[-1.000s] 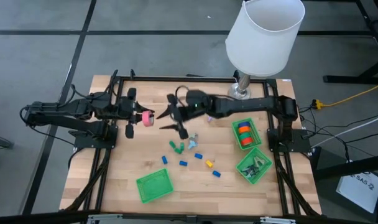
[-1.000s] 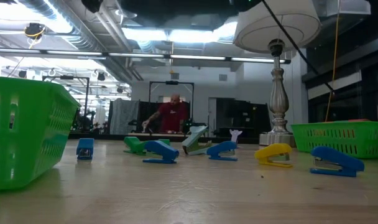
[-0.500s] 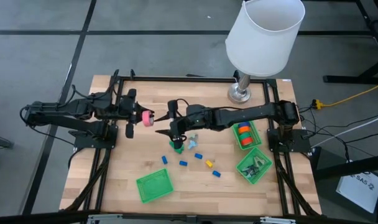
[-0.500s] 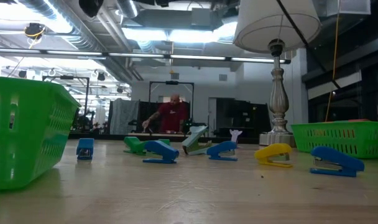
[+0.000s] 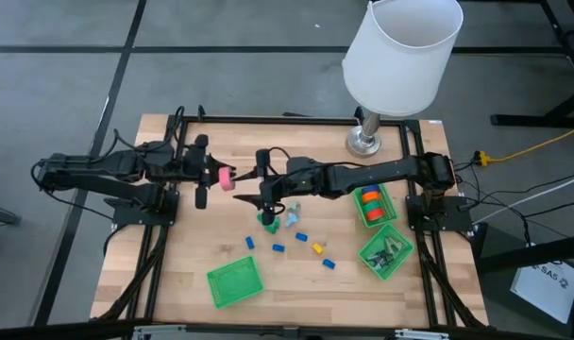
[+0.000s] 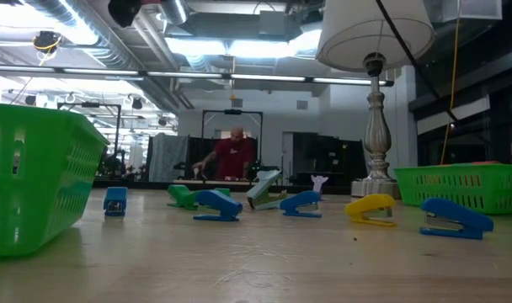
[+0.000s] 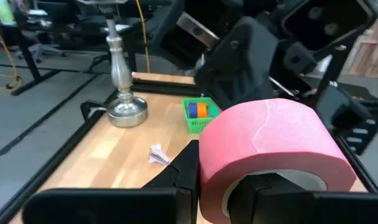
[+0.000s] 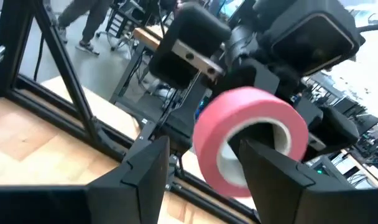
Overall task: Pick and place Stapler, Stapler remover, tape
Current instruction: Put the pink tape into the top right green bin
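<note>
From above, the left gripper [image 5: 221, 177] clamps a pink tape roll [image 5: 226, 178] above the table [image 5: 174, 246], left of the lamp [image 5: 400, 47]. The right gripper [image 5: 252, 189] reaches toward the roll from the lamp side, its fingers spread and not yet around it, the roll just beyond their tips. Below it small staplers [image 5: 278, 247] lie scattered; 3 green baskets [image 5: 235, 281] stand on the table, the one nearest the lamp holding tape rolls [image 5: 368, 200].

At table height, blue staplers [image 6: 216, 204] and a yellow one [image 6: 370, 209] lie left of the lamp's stem [image 6: 376, 126]; a person in red stands far behind.

The left wrist camera shows the pink roll [image 7: 273, 152] pinched between its fingers [image 7: 176, 180], outer band toward the camera, hole showing only low down by the fingers.

From the right wrist, the roll [image 8: 248, 140] hangs between and beyond the parted fingers [image 8: 142, 171], not touching them, hole turned partly aside. I can read no writing except a few letters on the white box right of the table.
</note>
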